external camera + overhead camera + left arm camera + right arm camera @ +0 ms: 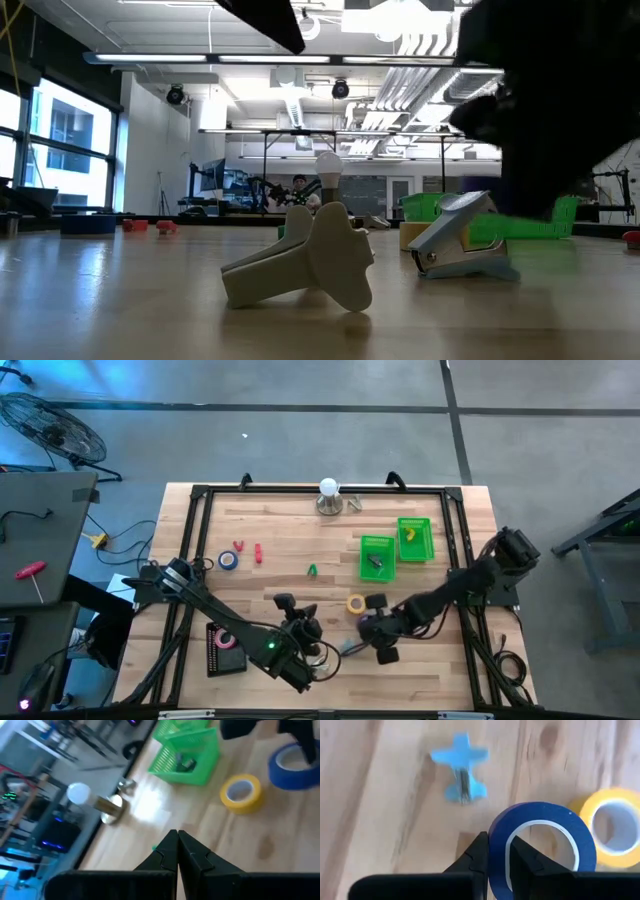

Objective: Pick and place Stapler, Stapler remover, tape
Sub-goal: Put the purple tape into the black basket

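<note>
My right end effector (496, 855) has its two fingers pinched through the wall of the blue tape roll (542, 845), one finger inside the ring and one outside, so the roll hangs roughly flat and can be carried without rolling away. The yellow tape roll (615, 827) sits just beside it on the worktop (380, 795), close enough that I grip only the near wall of the blue one. A small blue stapler remover (461, 767) lies ahead of my fingers, apart from both rolls.

From above, my right arm reaches in from the worktop's edge, bent low, with the end effector (380, 632) near the yellow roll (356, 603). The two green bins (378, 558) stand beyond it; I judge these to be where the tape goes, so the lift has to clear their walls. One bin already holds a dark object (375, 561) and the other something yellow (409, 536).

My left end effector (177, 852) is closed on nothing, fingers pressed together, and waits just beside the right one, pointing toward the bins (187, 752). Another blue tape roll (228, 560) and small red pieces (258, 553) lie well off past my left arm, and a pink roll (226, 640) rests on a dark tray (226, 650) nearer that arm's base
</note>
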{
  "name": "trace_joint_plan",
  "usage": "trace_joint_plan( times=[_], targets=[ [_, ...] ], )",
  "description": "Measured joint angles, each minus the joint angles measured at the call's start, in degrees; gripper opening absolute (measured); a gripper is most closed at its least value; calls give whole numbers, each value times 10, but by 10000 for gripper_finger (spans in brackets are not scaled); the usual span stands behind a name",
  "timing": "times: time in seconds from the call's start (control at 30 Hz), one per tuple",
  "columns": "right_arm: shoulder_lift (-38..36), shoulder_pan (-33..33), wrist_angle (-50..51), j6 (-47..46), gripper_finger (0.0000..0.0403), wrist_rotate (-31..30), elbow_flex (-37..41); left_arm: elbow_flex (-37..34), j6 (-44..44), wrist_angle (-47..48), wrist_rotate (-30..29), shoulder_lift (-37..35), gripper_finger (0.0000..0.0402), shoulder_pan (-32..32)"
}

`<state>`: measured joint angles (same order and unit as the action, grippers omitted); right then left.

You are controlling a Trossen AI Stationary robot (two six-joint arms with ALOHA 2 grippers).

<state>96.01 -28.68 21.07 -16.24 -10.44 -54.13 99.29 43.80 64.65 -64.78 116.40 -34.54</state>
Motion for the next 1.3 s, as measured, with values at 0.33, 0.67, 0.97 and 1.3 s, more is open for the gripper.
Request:
trace_joint_plan(
  times=[0.33,0.67,0.97,1.3],
  targets=[
    [0,-37,151,47,33,-101,-142,-13,0,-8,-72,-1,1,0],
    [-1,-29,166,122,33,-126,-194,28,-122,2,-20,-6,23,0],
    [-12,-16,177,152,33,-136,-198,94,-136,14,13,-5,136,2],
    [-43,-36,167,237,33,-257,-198,85,-111,2,30,-3,190,30]
  ],
)
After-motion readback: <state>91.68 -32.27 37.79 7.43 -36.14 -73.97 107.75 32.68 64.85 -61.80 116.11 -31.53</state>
